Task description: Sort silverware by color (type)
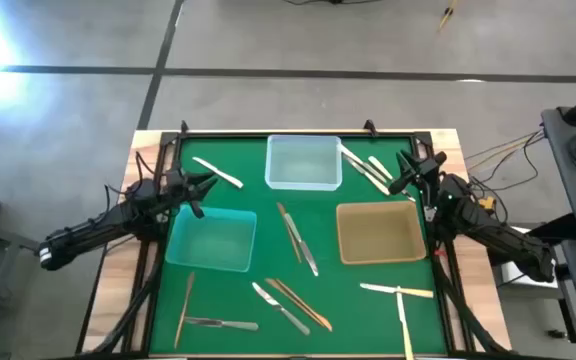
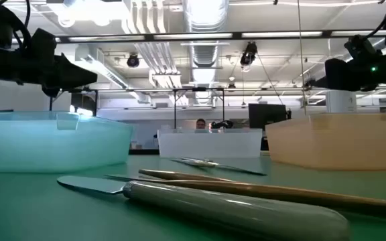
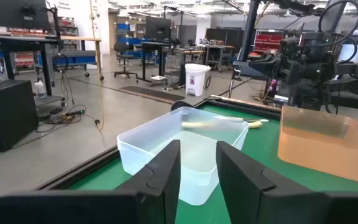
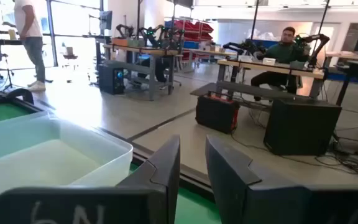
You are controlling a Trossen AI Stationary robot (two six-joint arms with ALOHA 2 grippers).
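Note:
Silverware lies scattered on the green mat. A cream piece (image 1: 218, 172) lies near my left gripper (image 1: 203, 187), and three cream pieces (image 1: 366, 168) lie by my right gripper (image 1: 406, 174). Silver pieces (image 1: 296, 238) rest at the middle. A silver knife (image 1: 278, 305) and a gold piece (image 1: 303, 303) lie near the front, also as knife (image 2: 213, 204) and gold piece (image 2: 280, 191). More gold (image 1: 186, 305), silver (image 1: 218, 323) and cream (image 1: 400, 292) pieces lie along the near edge. Both grippers hover open above the mat, left (image 3: 197, 168) and right (image 4: 192, 168), holding nothing.
Three square trays stand on the mat: a clear one (image 1: 303, 162) at the far middle, a teal one (image 1: 211, 240) on the left, an amber one (image 1: 380, 232) on the right. A raised black frame (image 1: 268, 134) edges the table. People sit and stand in the room beyond.

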